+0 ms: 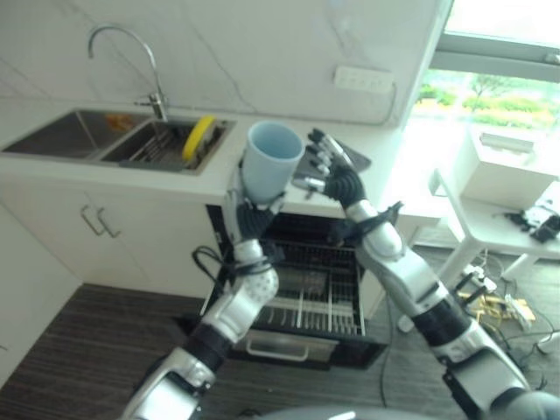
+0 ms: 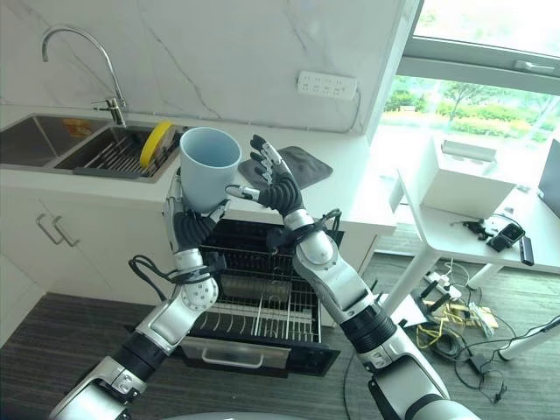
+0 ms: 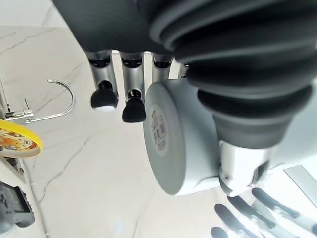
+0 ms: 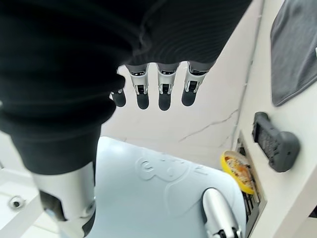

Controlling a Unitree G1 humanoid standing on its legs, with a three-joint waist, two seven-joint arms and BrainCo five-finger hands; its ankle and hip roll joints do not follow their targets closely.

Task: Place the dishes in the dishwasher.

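Aloft above the open dishwasher [image 2: 254,306], a pale blue cup [image 2: 208,168] — rigid, smooth, likely light and slippery — sits clasped in the left hand [image 2: 194,223], best gripped round its wall, while the right hand [image 2: 278,185] hovers open-fingered beside it.

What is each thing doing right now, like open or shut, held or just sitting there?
Blue cup: upright, held up by the left hand.
Right hand: open, thumb near the cup.
Dishwasher: open, rack pulled out.
Yellow plate: standing on edge in the sink rack.
Grey cloth: lying on the counter.

No legible text, just a barcode label on the cup's base
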